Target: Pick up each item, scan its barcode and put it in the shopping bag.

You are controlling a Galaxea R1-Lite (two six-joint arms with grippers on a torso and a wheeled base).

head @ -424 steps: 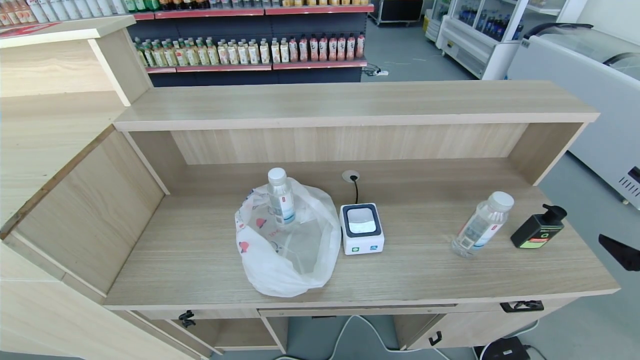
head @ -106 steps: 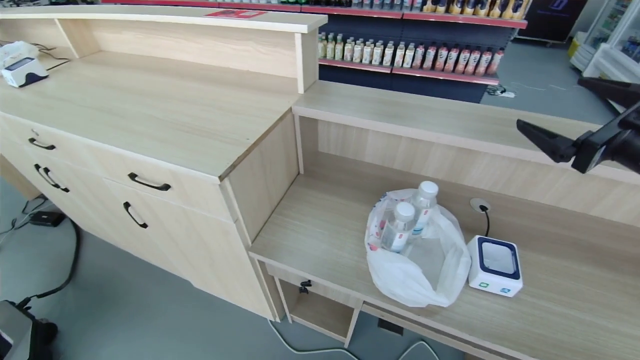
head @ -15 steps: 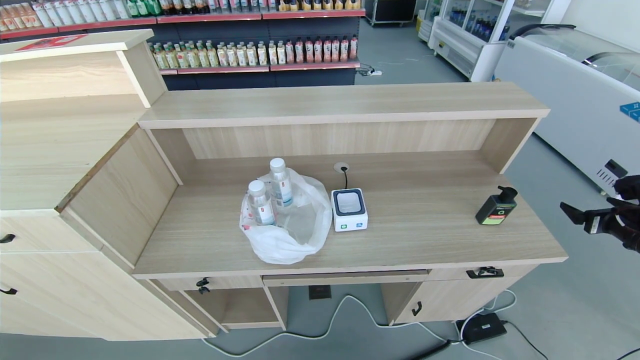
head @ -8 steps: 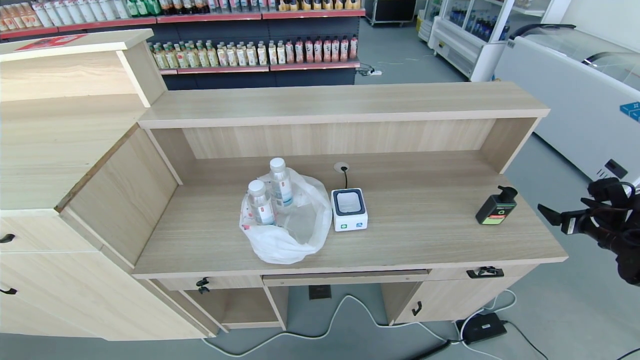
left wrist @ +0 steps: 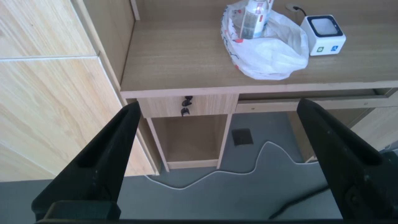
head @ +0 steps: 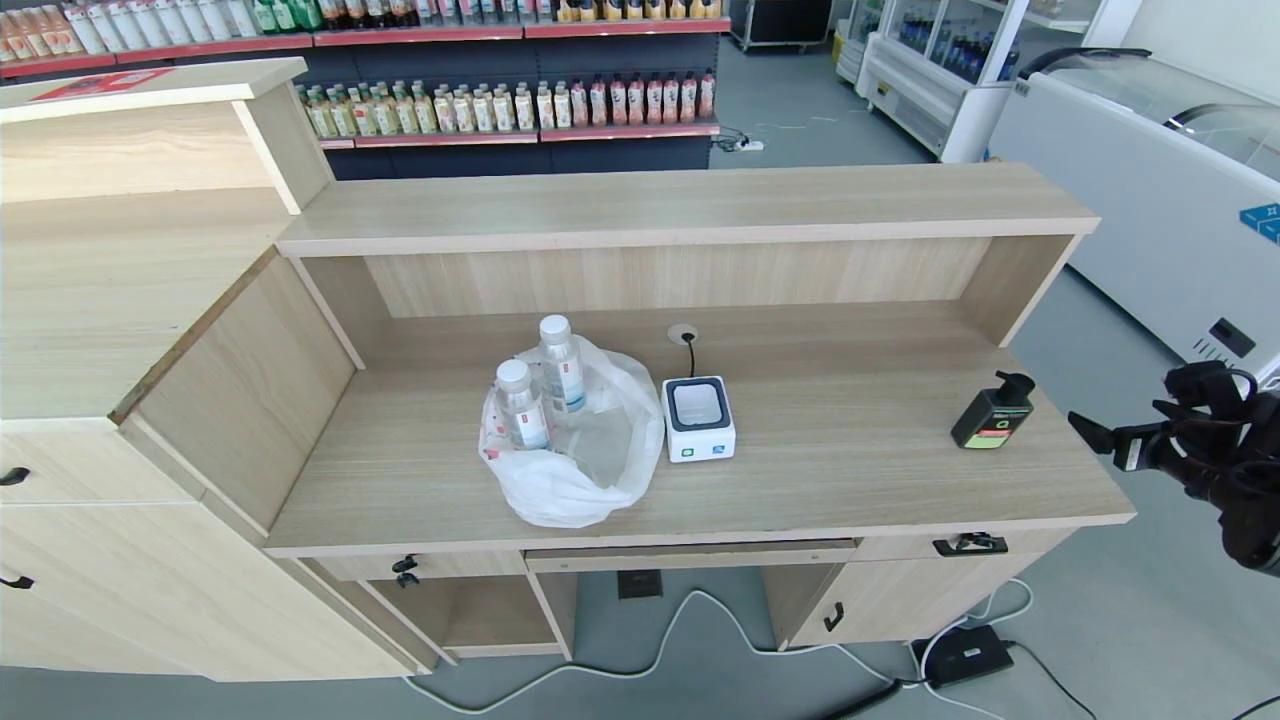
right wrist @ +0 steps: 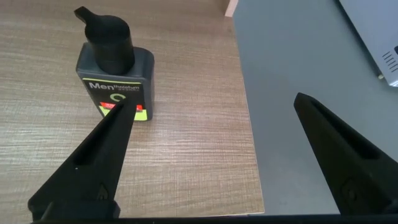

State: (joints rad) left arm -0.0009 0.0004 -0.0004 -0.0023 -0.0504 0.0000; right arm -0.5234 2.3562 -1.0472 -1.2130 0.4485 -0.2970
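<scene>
A black pump bottle point(head: 992, 412) with a green and red label stands upright near the counter's right end. My right gripper point(head: 1105, 440) hangs just off that end, open and holding nothing. In the right wrist view the pump bottle point(right wrist: 116, 73) is close beyond my right gripper point(right wrist: 214, 99), apart from both fingers. The white shopping bag point(head: 575, 465) sits open at mid-counter with two clear water bottles point(head: 522, 405) upright inside. A white scanner point(head: 698, 418) stands right of the bag. My left gripper point(left wrist: 219, 104) is open, raised in front of the counter, with the shopping bag point(left wrist: 267, 50) far beyond it.
The wooden counter point(head: 850, 470) has a raised back shelf and side walls. A taller counter point(head: 110, 290) adjoins on the left. Cables point(head: 700, 620) trail on the floor beneath. A chest freezer point(head: 1150, 170) stands at the right, drink shelves behind.
Over the last second my right gripper has moved left, closer to the counter's right end and the pump bottle. The second water bottle stood on the counter 28 s ago and now stands in the bag.
</scene>
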